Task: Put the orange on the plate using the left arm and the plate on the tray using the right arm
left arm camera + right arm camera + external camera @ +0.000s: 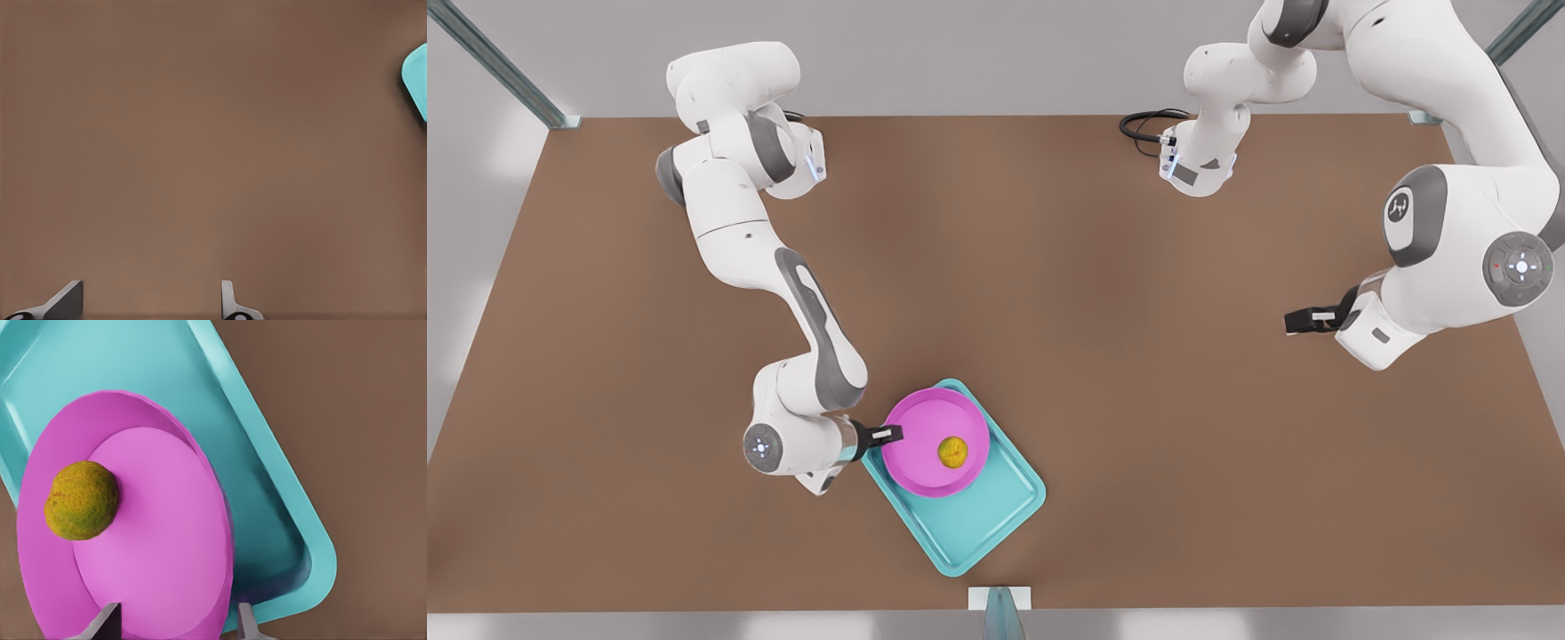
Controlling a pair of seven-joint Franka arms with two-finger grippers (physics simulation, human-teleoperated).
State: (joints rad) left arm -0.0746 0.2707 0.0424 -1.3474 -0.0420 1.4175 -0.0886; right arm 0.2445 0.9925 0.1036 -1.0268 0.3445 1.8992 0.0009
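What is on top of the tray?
The plate lies on the tray, toward one end, with the orange in it. The tray floor beneath the plate is covered; the right tool is at the plate's rim.

Both arms wear glossy white rounded shells with grey joint bands and round grey end caps lit blue-white. Black cables loop behind one arm's base. Each hand ends in dark grey, wedge-shaped fingers (63, 303).
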